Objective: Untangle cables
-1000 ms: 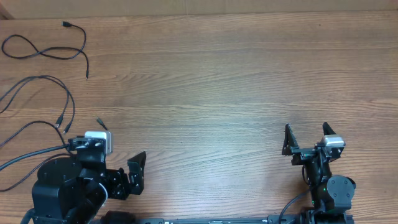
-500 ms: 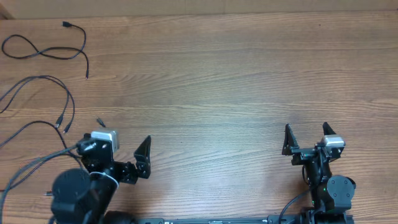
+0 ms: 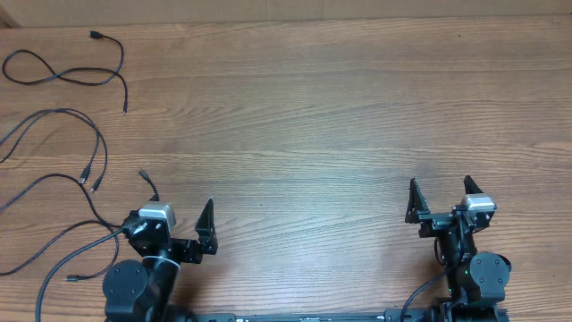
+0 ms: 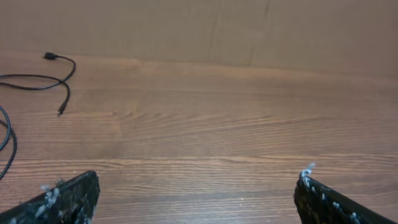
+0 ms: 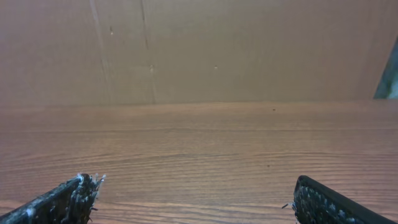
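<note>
Wood-grain table (image 3: 340,116) fills the overhead view, its brown boards running side to side. Along its far edge stands a plain tan wall (image 5: 217,50) of flat panels with thin seams between them, seen from both wrist cameras. A dark greenish strip (image 5: 389,78) shows at the right edge of the right wrist view, too little of it to tell what it is.

The cables (image 3: 71,80) all lie at the left side of the table. The far cable (image 4: 31,77) lies alone in the far left corner near the wall, thin and black, bent into a loose wavy loop with a small plug (image 3: 95,36) at one end. Closer to the robot, the near cables (image 3: 100,139) arc and cross one another along the left edge, some running off the picture, and one passes just beside the left arm. How many there are I cannot tell.

The left gripper (image 3: 174,219) sits at the front left, its fingers spread wide apart over the wood and clamped on nothing. The right gripper (image 3: 439,190) sits at the front right, well apart from the cables, its fingers likewise spread wide and holding nothing.
</note>
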Robot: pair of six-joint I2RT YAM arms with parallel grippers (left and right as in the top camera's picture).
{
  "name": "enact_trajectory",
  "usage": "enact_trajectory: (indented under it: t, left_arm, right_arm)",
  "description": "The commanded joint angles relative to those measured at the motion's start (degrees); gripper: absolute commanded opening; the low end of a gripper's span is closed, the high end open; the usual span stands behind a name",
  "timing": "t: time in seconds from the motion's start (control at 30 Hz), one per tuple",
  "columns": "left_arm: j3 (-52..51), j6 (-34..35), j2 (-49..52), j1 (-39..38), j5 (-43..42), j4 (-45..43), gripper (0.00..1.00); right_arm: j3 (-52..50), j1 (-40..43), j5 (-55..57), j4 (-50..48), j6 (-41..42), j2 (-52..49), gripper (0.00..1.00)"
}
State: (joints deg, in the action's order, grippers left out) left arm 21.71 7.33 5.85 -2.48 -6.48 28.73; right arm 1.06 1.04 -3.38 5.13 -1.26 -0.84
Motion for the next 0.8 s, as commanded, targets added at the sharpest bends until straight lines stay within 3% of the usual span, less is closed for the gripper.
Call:
enact_trajectory:
  t: [0.0,0.47,0.63,0.77]
  left_arm:
    - [-4.8,-1.6,-3.3,0.4,0.7,-4.9,1.0]
    - [-20.3,0.0,-5.7,3.3,0.6,-27.1,0.99]
    - [-21.5,1.9,-5.7,3.2,2.3,-24.4,0.99]
    - [-21.5,-2.7,-5.7,3.2,2.7,-24.5,1.0]
  right_arm:
    - [-0.6,0.0,0.7,-0.4,-0.1,0.7,1.0]
    - [-0.6,0.0,0.7,-0.4,-0.1,0.7,1.0]
    - [-0.6,0.0,0.7,-0.4,-0.1,0.7,1.0]
    - [-0.6,0.0,0.7,-0.4,-0.1,0.7,1.0]
